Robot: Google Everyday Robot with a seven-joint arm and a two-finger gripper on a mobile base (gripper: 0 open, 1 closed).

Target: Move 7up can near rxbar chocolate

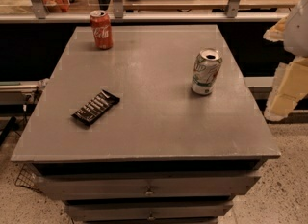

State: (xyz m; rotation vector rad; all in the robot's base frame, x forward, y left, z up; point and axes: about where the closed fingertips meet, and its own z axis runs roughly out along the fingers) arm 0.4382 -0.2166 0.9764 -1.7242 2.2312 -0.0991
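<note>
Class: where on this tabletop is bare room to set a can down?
Free: the wide middle between the rxbar chocolate and 7up can; the front strip along the table edge; the back right corner, right of the red cola can. Nowhere is crowded. The gripper hangs off the table's right side.

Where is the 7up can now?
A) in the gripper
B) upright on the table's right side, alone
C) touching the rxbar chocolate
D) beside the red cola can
B: the 7up can stands upright at right, apart from the rxbar chocolate at front left, with the gripper beyond the right edge of the table, not touching it.
</note>
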